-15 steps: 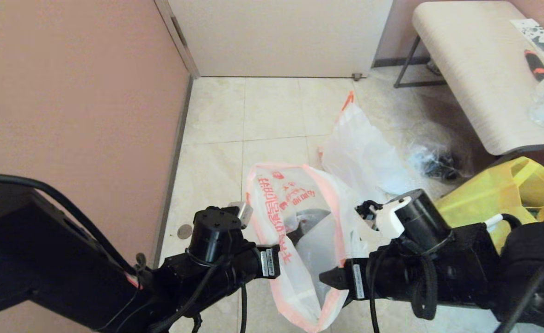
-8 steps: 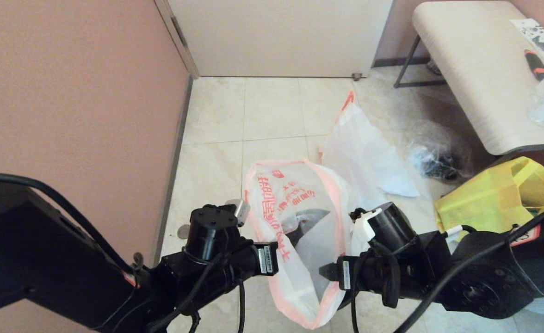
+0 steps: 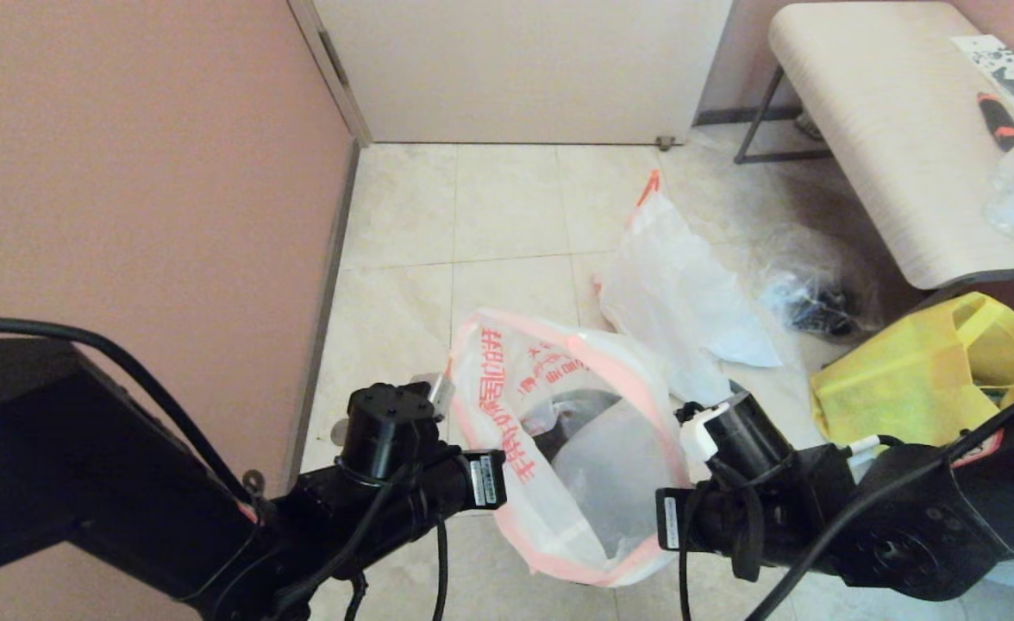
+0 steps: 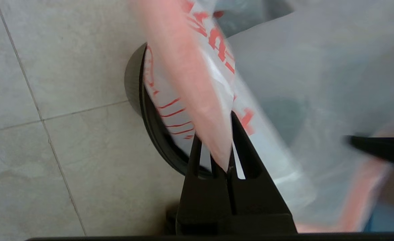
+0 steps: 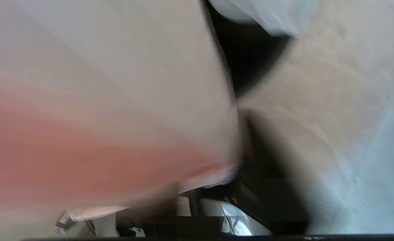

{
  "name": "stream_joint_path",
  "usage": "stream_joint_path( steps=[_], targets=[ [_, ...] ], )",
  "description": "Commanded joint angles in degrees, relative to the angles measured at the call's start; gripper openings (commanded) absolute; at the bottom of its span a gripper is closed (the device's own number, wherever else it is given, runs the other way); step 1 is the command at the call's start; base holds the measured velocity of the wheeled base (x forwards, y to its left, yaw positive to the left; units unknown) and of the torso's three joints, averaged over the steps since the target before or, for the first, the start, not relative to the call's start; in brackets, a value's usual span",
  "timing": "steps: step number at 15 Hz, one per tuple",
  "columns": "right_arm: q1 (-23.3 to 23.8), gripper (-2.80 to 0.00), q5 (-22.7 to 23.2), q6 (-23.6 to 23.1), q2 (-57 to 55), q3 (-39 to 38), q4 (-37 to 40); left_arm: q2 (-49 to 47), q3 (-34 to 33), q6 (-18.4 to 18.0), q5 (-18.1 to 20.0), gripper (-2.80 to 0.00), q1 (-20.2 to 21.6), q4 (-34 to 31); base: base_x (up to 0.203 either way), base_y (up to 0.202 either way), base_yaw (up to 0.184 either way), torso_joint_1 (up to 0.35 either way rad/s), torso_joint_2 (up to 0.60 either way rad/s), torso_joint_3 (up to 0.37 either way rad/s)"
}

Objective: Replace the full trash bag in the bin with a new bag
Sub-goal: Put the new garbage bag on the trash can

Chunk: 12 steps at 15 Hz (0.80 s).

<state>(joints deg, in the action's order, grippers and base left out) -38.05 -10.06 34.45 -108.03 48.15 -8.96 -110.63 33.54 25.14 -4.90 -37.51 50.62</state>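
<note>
The new bag [image 3: 559, 448], translucent white with orange-red lettering and a pinkish rim, hangs stretched open between my two grippers. My left gripper [image 3: 497, 481] is shut on its left rim; the left wrist view shows the pink rim [image 4: 197, 90] pinched between the black fingers [image 4: 244, 147]. My right gripper [image 3: 658, 524] is shut on the right rim. The black bin [image 4: 140, 97] stands below the bag and shows as a dark shape through the film. The full trash bag [image 3: 671, 289] lies on the floor behind.
A pink wall [image 3: 128, 172] runs close along the left. A clear film bag with dark items [image 3: 809, 302] and a yellow bag [image 3: 904, 379] lie on the tiles to the right, under a pale table [image 3: 886, 129]. A door [image 3: 524, 69] closes the back.
My right gripper has closed on the bag's right rim and drawn it to the right, so the bag's mouth has spread wider. The left gripper keeps its hold and has sunk slightly.
</note>
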Motion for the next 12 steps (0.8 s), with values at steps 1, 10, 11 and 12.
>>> stream_joint_path(
  steps=[1,10,11,12],
  targets=[
    [1.1,-2.8,0.0,0.0,2.1,-3.7,-0.2,-3.6,0.1,0.0,0.0,-2.8,0.5,2.2,0.0,0.0,0.0,0.0,0.0,0.0],
    [6.1,-2.8,0.5,-4.8,-18.2,-0.9,-7.2,-13.9,-2.2,-10.5,4.8,-2.8,0.8,2.4,0.0,0.0,0.0,0.0,0.0,0.0],
    [6.2,-2.8,0.5,-5.0,-20.2,-0.8,-8.3,-15.3,-2.8,-12.5,4.7,-2.8,0.9,1.8,0.0,0.0,0.0,0.0,0.0,0.0],
    [6.4,-2.8,0.5,-5.3,-21.9,-0.6,-10.2,-16.0,-3.2,-14.9,4.6,-2.8,1.3,-0.7,0.0,0.0,0.0,0.0,0.0,0.0]
  ],
)
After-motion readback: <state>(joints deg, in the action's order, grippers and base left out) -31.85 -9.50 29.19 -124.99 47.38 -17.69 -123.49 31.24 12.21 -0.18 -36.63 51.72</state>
